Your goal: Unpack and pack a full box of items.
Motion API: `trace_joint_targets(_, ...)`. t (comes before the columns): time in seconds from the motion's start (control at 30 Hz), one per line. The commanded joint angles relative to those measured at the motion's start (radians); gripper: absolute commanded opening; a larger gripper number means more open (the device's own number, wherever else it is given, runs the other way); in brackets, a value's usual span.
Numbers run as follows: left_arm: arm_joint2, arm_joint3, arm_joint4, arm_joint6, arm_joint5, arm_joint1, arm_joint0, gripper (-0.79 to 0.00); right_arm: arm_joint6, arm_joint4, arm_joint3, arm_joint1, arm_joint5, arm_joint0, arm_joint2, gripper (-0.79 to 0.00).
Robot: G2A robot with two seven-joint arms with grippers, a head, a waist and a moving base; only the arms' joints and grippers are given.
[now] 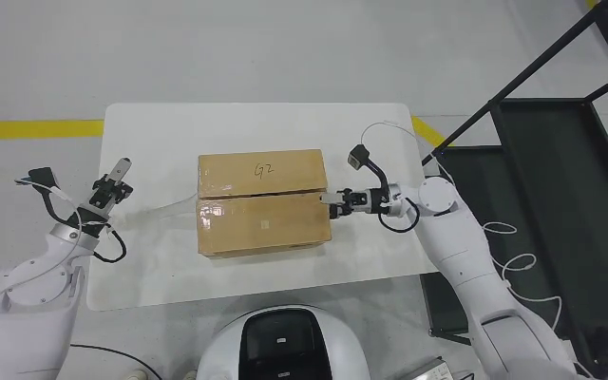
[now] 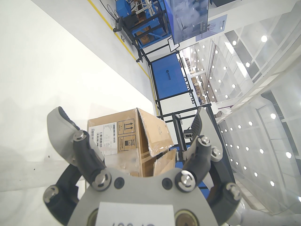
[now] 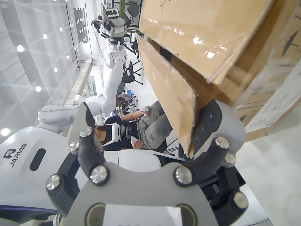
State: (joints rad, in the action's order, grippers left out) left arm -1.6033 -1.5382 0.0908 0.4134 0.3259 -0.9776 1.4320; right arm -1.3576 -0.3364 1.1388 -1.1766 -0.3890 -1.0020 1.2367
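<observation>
A brown cardboard box (image 1: pixel 261 204) stands in the middle of the white table (image 1: pixel 152 142), its two top flaps folded down and meeting along a middle seam. My right gripper (image 1: pixel 328 202) is at the box's right end. In the right wrist view it (image 3: pixel 148 109) is open, with the corner of the near flap (image 3: pixel 169 95) between its fingers and resting against one ribbed pad (image 3: pixel 207 123). The far flap (image 3: pixel 200 24) carries a handwritten mark. My left gripper (image 1: pixel 112 180) hangs open at the table's left edge, well short of the box (image 2: pixel 127 137), with nothing held (image 2: pixel 129 112).
A strip of clear tape (image 1: pixel 171 214) trails from the box's left end across the table. A black metal rack (image 1: pixel 532 161) stands close to the table's right side. A yellow line (image 1: pixel 47 128) runs along the floor behind the left edge.
</observation>
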Motion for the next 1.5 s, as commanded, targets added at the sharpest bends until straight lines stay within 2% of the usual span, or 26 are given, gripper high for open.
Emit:
trace_joint_targets(0.0,0.0,0.0,0.0,0.0,0.0,0.0,0.0,0.0,-0.01,-0.012,-0.009,-0.001,-0.01,0.008,-0.01,0.0)
trace_joint_targets(0.23,0.0,0.0,0.0,0.0,0.0,0.0,0.0,0.0,-0.032,-0.072,-0.038,-0.004,-0.042,0.035,-0.028,0.0)
trace_joint_targets(0.37,0.0,0.0,0.0,0.0,0.0,0.0,0.0,0.0,-0.037,-0.11,-0.007,0.005,-0.036,0.024,-0.016,0.0)
trace_joint_targets(0.9,0.0,0.0,0.0,0.0,0.0,0.0,0.0,0.0,-0.091,-0.162,0.282,0.065,0.017,-0.125,0.039,0.0)
trace_joint_targets(1.13,0.0,0.0,0.0,0.0,0.0,0.0,0.0,0.0,-0.135,-0.154,0.41,0.084,0.062,-0.187,-0.01,0.0)
trace_joint_targets(1.47,0.0,0.0,0.0,0.0,0.0,0.0,0.0,0.0,-0.136,-0.124,0.4,0.096,0.062,-0.189,-0.099,0.0)
